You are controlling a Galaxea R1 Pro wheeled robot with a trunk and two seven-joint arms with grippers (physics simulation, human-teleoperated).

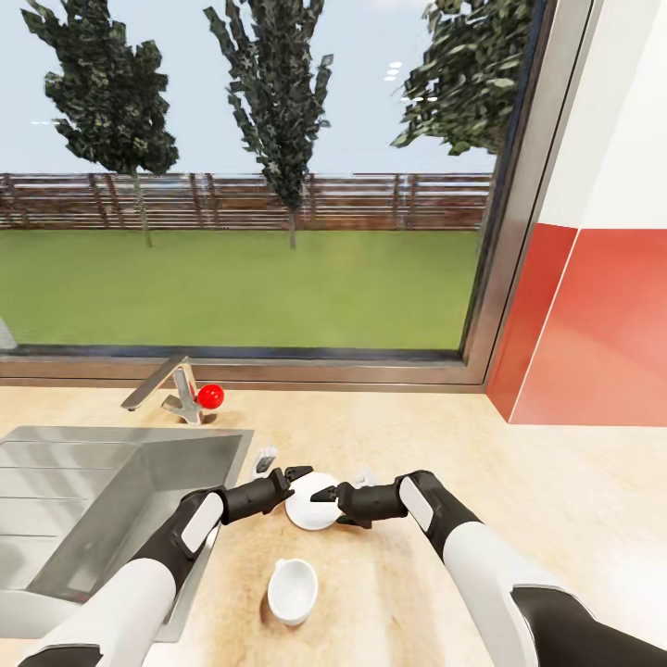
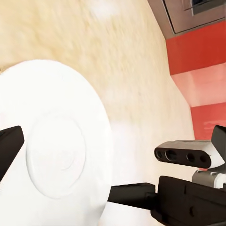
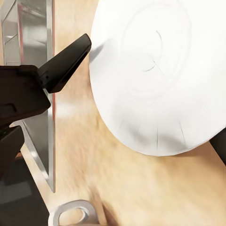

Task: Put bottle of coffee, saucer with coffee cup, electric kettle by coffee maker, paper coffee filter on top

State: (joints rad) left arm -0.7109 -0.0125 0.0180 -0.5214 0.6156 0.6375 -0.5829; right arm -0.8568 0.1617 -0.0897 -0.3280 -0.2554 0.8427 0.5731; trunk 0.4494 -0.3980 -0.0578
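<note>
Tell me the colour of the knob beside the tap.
Bright red knob, clearest in the head view.

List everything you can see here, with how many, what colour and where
small plain white round saucer: one, white, on the countertop between both grippers
small white handled cup: one, white, near edge of the countertop, apart from the saucer
light wood-grain countertop: one, pale tan, under everything
steel sink: one, grey, left
metal tap: one, silver, behind the sink
red ball: one, beside the tap
red backsplash: one, right wall
left gripper: black, at the saucer's left rim
right gripper: black, over the saucer
</note>
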